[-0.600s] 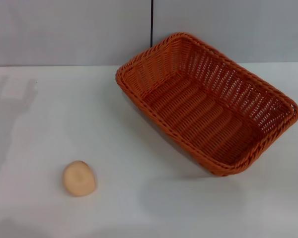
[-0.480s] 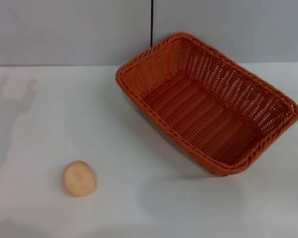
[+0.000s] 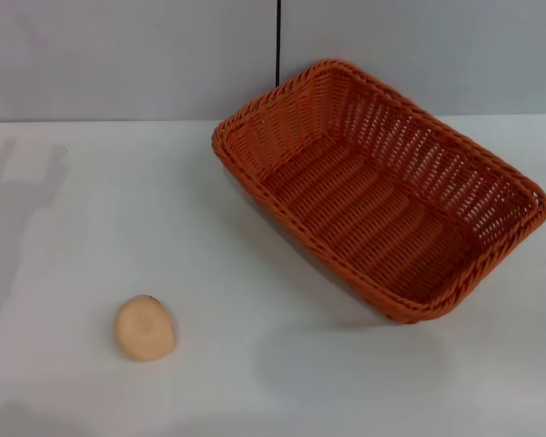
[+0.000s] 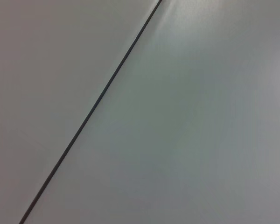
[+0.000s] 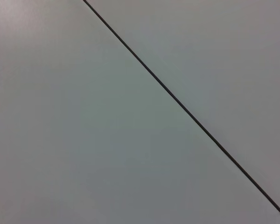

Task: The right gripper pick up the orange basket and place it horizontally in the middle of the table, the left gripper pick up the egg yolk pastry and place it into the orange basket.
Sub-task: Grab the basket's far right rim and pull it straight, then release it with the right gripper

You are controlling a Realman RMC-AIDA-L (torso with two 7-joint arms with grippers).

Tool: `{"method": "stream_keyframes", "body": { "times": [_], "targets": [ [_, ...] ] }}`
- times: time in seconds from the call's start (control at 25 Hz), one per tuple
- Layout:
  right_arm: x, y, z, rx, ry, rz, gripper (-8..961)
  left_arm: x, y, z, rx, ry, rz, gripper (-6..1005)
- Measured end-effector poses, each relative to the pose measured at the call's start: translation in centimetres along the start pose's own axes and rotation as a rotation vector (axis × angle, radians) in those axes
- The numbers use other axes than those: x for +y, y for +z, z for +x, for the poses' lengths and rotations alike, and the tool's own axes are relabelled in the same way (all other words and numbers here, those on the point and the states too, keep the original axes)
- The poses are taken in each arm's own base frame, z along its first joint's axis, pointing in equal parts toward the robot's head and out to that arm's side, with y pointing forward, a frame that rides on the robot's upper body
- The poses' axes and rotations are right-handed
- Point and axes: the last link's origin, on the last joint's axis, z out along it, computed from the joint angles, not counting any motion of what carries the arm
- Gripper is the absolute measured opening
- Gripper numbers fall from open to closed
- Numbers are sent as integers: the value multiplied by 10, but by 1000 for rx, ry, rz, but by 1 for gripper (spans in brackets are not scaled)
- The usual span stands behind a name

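White table [image 3: 255,273] (orange basket [image 3: 382,196] askew)

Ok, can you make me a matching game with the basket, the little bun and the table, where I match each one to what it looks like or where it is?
Things:
1. orange basket
2. egg yolk pastry
3. table

Descriptions:
A. plain, white and flat, with the others on it
B. small, round and pale tan, near the front on the robot's left side
C. big, woven and empty, lying at a slant toward the robot's right side

Pairs: 1-C, 2-B, 3-A
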Motion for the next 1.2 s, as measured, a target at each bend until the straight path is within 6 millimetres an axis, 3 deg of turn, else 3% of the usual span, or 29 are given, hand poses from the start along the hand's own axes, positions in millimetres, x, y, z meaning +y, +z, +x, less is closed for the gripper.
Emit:
{"method": "stream_keyframes", "body": {
  "times": [0.24, 0.4, 0.64, 0.68, 0.8, 0.88, 0.92, 1.04, 1.08, 1.2],
  "targets": [
    [0, 2, -1, 20, -3, -14, 514, 0, 0, -1, -6, -2, -2, 843],
    [3, 15, -7, 141, -6, -105, 520, 1, 1, -2, -9, -4, -6, 843],
    [10, 51, -32, 469, 18, -228, 529, 1, 1, -3, -13, -7, -5, 844],
    [13, 64, -43, 604, 13, -239, 530, 2, 1, -3, -15, -10, -3, 844],
    [17, 77, -54, 715, -2, -226, 534, 2, 0, -4, -16, -12, -2, 844],
    [26, 98, -70, 859, -73, -195, 537, 2, 0, -4, -18, -14, 0, 844],
    [26, 98, -70, 859, -73, -195, 539, 2, -1, -5, -19, -16, 1, 844],
    [36, 119, -81, 975, -140, -176, 543, 3, -1, -5, -19, -20, 2, 844],
    [44, 135, -84, 1053, -174, -177, 545, 3, -1, -5, -20, -21, 3, 844],
    [52, 150, -84, 1132, -216, -174, 549, 4, -2, -6, -20, -23, 2, 844]
  ]
}}
